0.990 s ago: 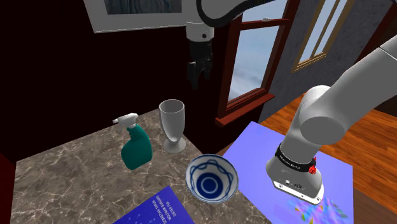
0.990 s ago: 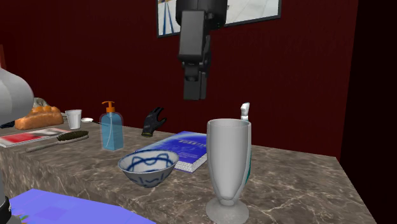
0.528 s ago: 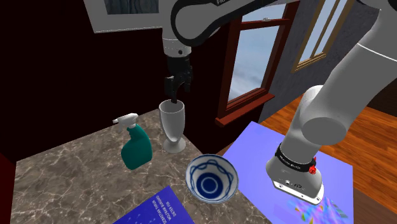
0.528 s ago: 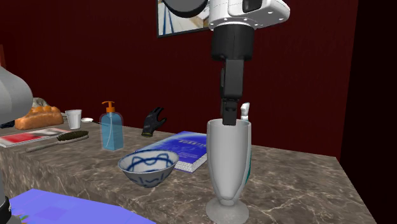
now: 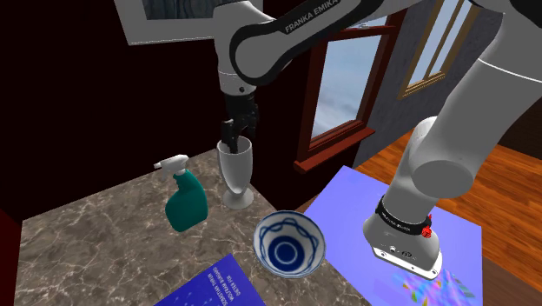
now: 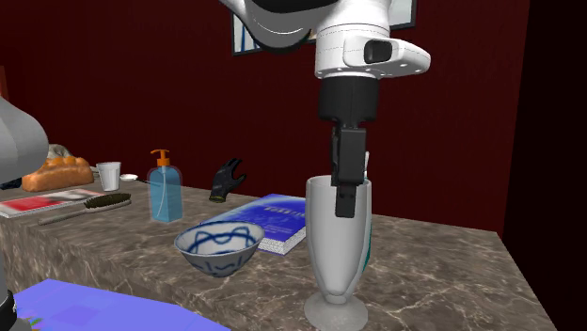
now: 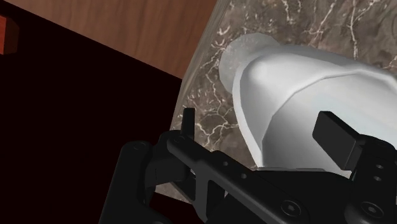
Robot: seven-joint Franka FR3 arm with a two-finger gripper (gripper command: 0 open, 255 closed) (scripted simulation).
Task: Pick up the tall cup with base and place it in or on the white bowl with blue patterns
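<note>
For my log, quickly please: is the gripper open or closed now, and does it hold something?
Gripper: open; the fingers stand apart around the wall of the tall cup, not clasping it.

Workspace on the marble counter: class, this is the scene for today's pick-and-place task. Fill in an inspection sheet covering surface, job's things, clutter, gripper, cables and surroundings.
Surface: dark veined marble counter.
Job's things: tall white cup upright on its foot; white bowl with blue patterns empty, standing apart from the cup.
Clutter: teal spray bottle beside the cup; blue book; blue soap dispenser; black glove; brush.
Gripper: gripper open, lowered over the cup's rim, one finger apparently inside and one outside.
Cables: nothing seen.
Surroundings: dark red wall; window; wooden floor.
</note>
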